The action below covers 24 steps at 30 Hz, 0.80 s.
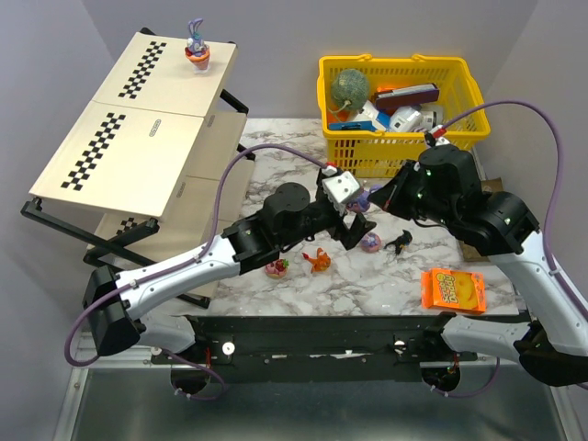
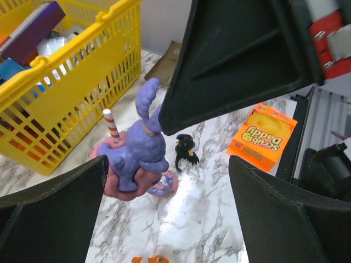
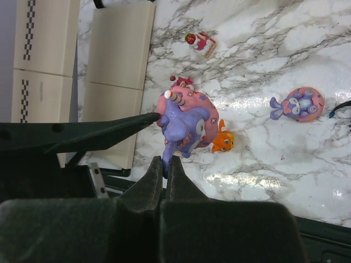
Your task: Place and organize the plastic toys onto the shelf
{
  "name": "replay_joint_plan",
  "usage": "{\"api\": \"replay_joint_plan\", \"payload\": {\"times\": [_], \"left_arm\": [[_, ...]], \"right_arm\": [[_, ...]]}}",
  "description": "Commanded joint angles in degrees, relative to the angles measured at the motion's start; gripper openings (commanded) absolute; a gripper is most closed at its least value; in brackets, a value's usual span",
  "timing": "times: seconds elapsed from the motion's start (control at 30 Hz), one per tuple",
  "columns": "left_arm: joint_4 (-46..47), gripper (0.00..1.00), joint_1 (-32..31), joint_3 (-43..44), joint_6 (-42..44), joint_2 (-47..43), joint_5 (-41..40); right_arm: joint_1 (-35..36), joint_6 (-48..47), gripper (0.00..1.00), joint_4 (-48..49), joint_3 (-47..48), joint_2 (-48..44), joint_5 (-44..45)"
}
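My right gripper (image 3: 166, 167) is shut on one ear of a purple rabbit on a pink doughnut (image 3: 185, 121) and holds it above the marble table. My left gripper (image 2: 167, 213) stands open around that rabbit (image 2: 137, 156), and one left finger (image 3: 109, 131) touches the doughnut's side. On the table below lie an orange toy (image 3: 224, 141), a second rabbit on a doughnut (image 3: 299, 104), a black figurine (image 2: 185, 152) and a red-and-pink toy (image 1: 277, 267). The shelf (image 1: 138, 119) stands at the left with one rabbit toy (image 1: 196, 50) on its top tier.
A yellow basket (image 1: 400, 110) with a green ball and boxes stands at the back right. An orange snack packet (image 1: 452, 289) lies at the front right. A small strawberry toy (image 3: 200, 41) sits near the shelf's foot.
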Motion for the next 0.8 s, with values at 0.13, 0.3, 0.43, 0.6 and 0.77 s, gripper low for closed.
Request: {"api": "replay_joint_plan", "payload": {"times": [0.13,0.3,0.43,0.6,0.77], "left_arm": [[4.5,0.93,-1.05,1.97,2.52,3.44,-3.72],[7.5,0.88,-2.02,1.44,5.15,3.88,-7.24],[9.52,0.85,-2.64,1.0,6.21,4.84,-9.36],[9.61,0.77,-2.99,1.26,6.92,6.16,-10.41],[9.17,0.73,-3.43,1.7,7.18,7.13,-12.17]], "right_arm": [[-0.3,0.53,0.0,-0.76,2.36,-1.12,-1.39],[-0.3,0.62,0.0,-0.76,2.0,-1.21,-1.22],[-0.3,0.36,0.0,-0.76,2.35,-1.12,-1.13],[-0.3,0.36,0.01,-0.67,2.79,-1.21,-1.22],[-0.3,0.18,0.0,-0.67,4.11,-1.12,-1.22]]}}
